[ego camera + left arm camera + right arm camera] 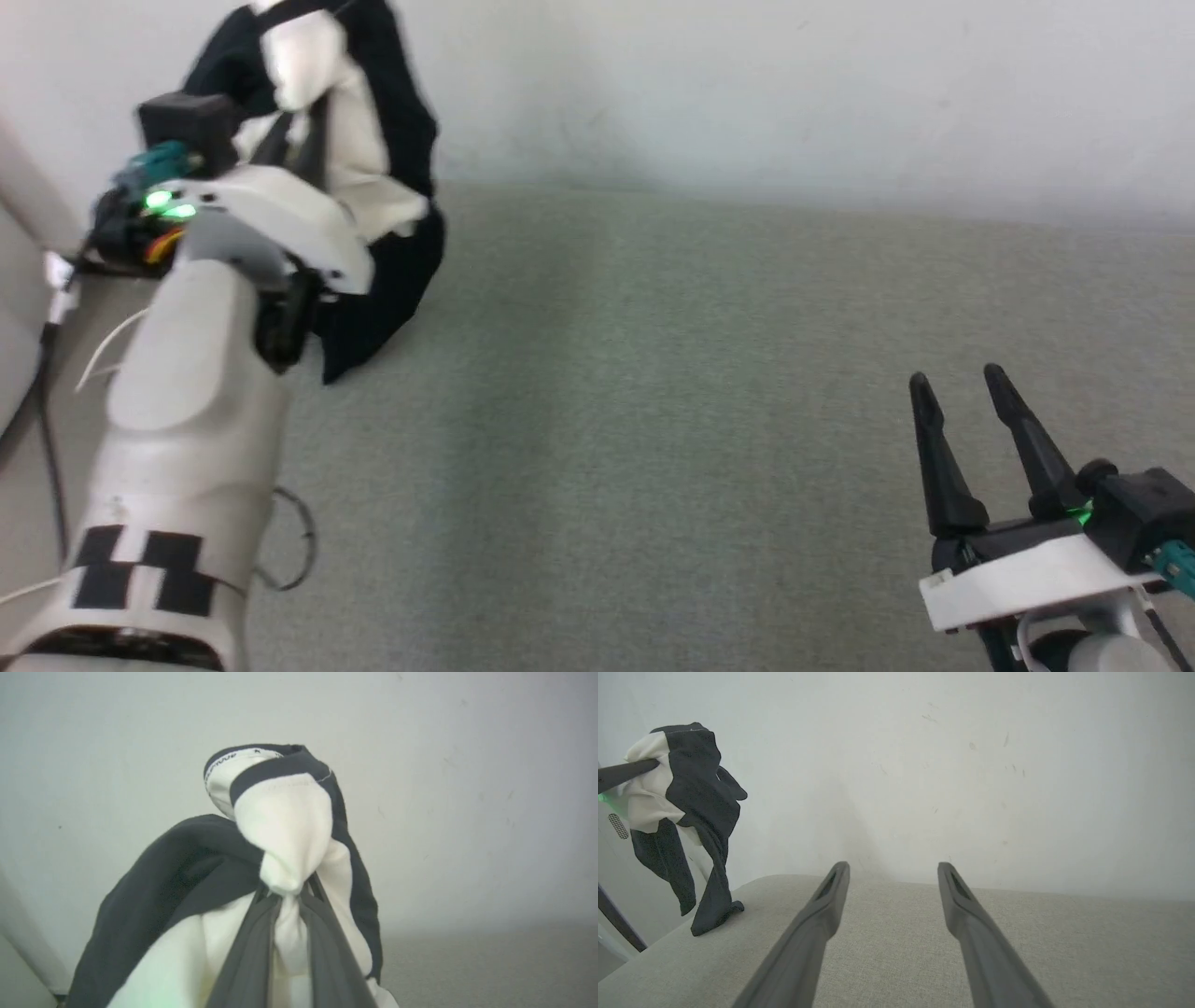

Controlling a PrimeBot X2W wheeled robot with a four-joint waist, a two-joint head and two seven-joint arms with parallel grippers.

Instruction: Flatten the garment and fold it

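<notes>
The garment (373, 159) hangs bunched in the air at the upper left of the head view, white cloth wrapped in black. My left gripper (287, 893) is shut on a twist of its white cloth, and the black collar band curls over the top. In the right wrist view the garment (686, 812) dangles from the left finger (626, 772), with a black sleeve end touching the grey surface (896, 952). My right gripper (962, 387) stands open at the lower right, nothing between its fingers, also seen as the right gripper (893, 870) over the bare surface.
A grey-green padded surface (700, 420) stretches before me up to a pale wall (794, 84). Its rounded left edge drops off near the garment. Thin cables (47, 373) run along my left forearm (187, 448).
</notes>
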